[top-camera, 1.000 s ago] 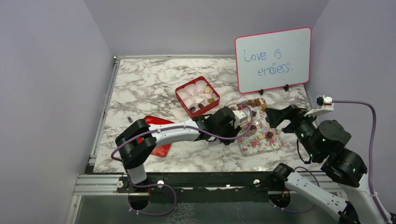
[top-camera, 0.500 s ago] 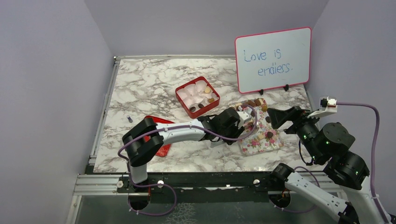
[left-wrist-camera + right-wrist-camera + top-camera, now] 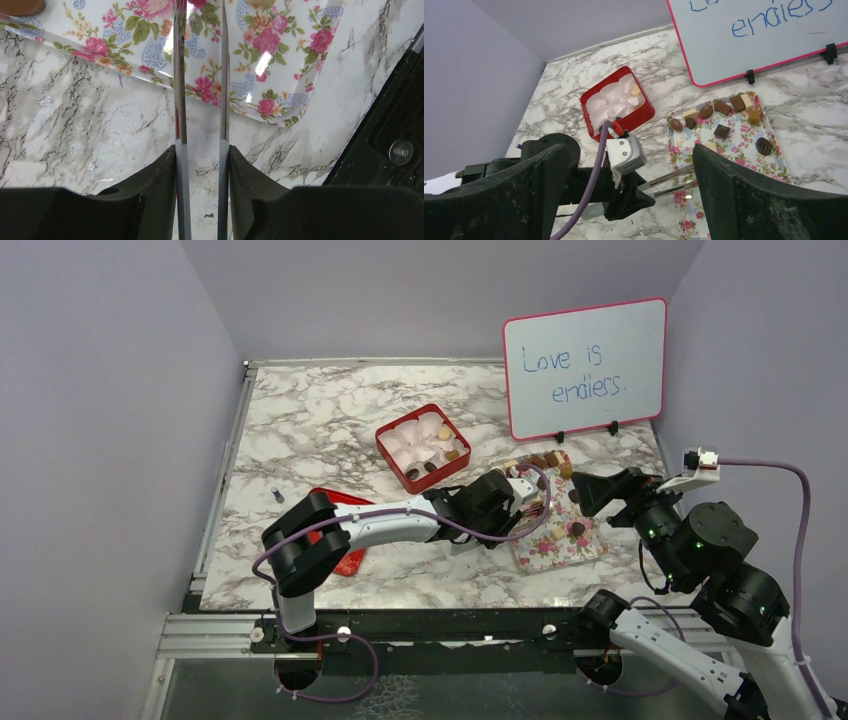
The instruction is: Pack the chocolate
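Several chocolates [image 3: 722, 131] on floral tray [image 3: 742, 137] — few in red box [image 3: 639, 118].

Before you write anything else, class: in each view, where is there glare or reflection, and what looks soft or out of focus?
Left wrist: white glare patches on the floral tray; the metal fingers mirror its flowers. Right wrist: the dark fingers crowd the bottom, nearly featureless; the chocolate sharp. Top external: even light, whiteboard glare-free.

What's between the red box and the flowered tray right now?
Nothing lies there: only a bare strip of marble table separates the red box from the flowered tray. The right wrist view shows it best.
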{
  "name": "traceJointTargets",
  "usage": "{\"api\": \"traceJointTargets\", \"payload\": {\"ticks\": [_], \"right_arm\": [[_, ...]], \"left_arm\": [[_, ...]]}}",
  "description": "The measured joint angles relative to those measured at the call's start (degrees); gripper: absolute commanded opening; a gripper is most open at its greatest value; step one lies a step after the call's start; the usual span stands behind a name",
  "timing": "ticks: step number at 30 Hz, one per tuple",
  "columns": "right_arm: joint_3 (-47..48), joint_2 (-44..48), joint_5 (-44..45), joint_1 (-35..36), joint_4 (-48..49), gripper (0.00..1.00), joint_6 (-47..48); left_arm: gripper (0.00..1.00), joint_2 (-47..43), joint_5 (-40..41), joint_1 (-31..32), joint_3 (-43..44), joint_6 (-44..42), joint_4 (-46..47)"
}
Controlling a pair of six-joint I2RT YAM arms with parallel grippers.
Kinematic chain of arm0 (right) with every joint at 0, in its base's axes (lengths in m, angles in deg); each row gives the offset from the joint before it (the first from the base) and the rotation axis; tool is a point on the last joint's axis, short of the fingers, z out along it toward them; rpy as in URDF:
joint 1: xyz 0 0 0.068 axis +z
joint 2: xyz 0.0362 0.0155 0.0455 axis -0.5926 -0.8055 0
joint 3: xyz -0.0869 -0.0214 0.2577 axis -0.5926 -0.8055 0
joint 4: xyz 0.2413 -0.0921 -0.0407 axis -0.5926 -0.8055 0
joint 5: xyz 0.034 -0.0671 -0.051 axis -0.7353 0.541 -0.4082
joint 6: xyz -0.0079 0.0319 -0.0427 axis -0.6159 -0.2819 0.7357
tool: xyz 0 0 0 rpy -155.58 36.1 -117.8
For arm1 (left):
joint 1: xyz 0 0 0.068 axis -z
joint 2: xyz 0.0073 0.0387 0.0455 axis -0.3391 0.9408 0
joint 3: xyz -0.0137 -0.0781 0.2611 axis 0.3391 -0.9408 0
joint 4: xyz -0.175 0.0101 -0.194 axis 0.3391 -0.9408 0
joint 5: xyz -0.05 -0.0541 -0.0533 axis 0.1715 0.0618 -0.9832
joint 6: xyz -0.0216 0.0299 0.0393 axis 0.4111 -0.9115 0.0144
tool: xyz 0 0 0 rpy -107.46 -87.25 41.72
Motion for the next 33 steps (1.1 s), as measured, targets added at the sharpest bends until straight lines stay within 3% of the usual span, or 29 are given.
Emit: {"api": "traceJointTargets", "payload": {"ticks": [12,21,33], "right_arm": [[-0.8,-1.0,-1.5,0.0,0.0,0.98,-0.3],[-2.9,-1.5,-3.0,0.0,0.1,0.98,-1.1],[-6.9,-4.2,-6.2,0.0,0.9,0.98,-1.1]], "left_arm": [[0.29,-1.2,0.1,0.0,0.1,2.0,-1.8],[0.29,-7.3,1.1,-2.2,0.1,4.0,-3.5],[0.29,-17.4,3.2,-13.5,0.0,6.3,-10.7]]}}
